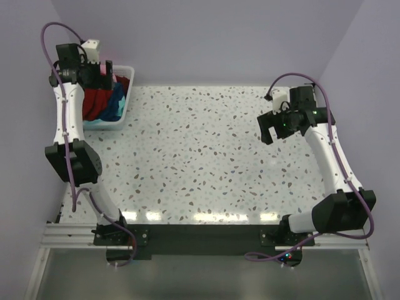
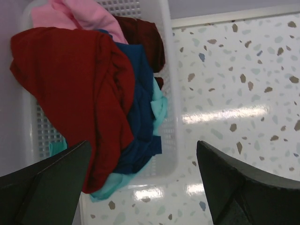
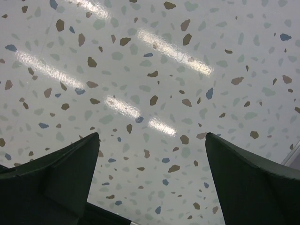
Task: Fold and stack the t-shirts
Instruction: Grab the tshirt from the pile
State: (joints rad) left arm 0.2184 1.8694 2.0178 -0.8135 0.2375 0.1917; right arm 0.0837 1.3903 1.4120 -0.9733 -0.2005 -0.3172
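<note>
The t-shirts lie heaped in a white slatted basket (image 2: 169, 70) at the table's back left. A large deep red shirt (image 2: 70, 89) is on top. A pink one (image 2: 79, 14), a navy blue one (image 2: 140, 98), a teal one (image 2: 159, 105) and a dark maroon one (image 2: 145, 40) lie under and beside it. In the top view the heap (image 1: 100, 100) shows red and blue. My left gripper (image 2: 143, 145) is open and empty above the basket's near end. My right gripper (image 3: 152, 136) is open and empty above bare table at the right (image 1: 274, 128).
The speckled terrazzo table (image 1: 200, 156) spreads between the arms. The basket (image 1: 122, 115) stands against the back left corner by the lilac wall. A white raised edge (image 2: 234, 16) runs along the table's far side.
</note>
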